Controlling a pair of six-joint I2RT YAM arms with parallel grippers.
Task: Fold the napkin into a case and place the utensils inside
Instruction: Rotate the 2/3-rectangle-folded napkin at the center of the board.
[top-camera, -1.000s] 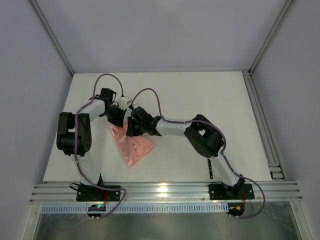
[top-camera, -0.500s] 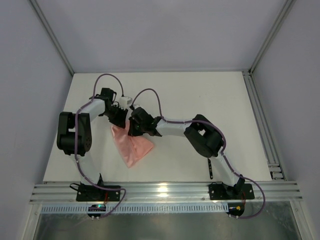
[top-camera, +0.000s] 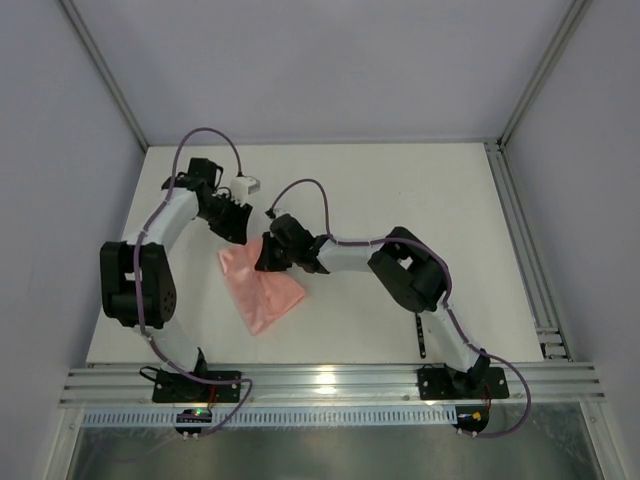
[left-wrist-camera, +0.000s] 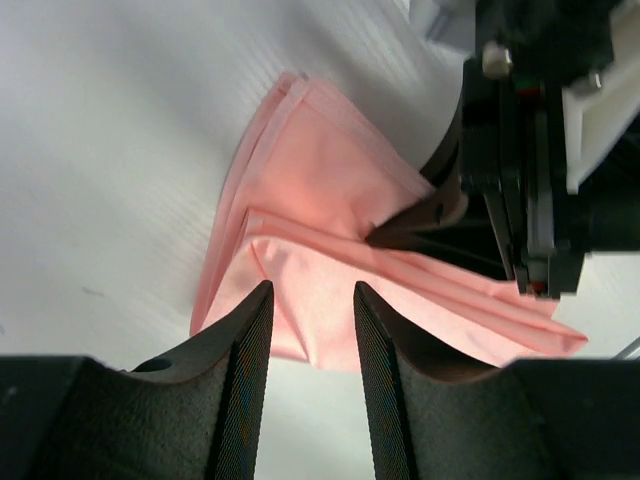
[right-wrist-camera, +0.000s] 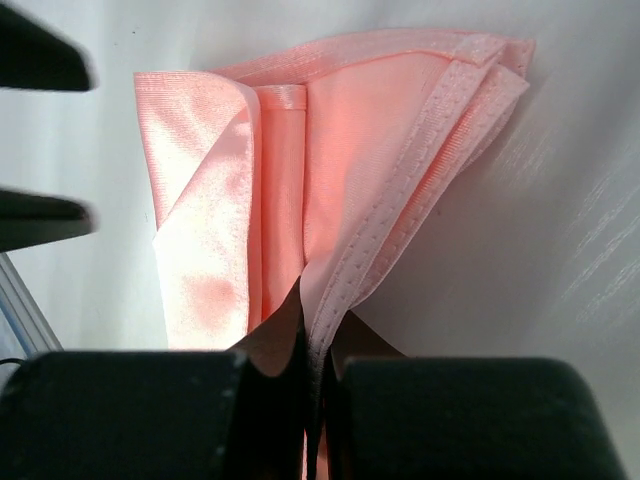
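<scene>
Napkin: you have it folded into a layered, tapered wedge, left of centre on the tabletop.
Right gripper: clamped on its far edge layers.
Left gripper: jaws apart, holding nothing, just beyond.
Remaining: finish the case; utensils not in view.

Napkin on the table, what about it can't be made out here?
Top view: the napkin has its far edge partly covered by the right end effector; its layers are too small to count.
Left wrist view: the right end effector blocks the napkin's right side.
Right wrist view: the pinched edge disappears between the fingers.
Utensils: none in any view.
</scene>
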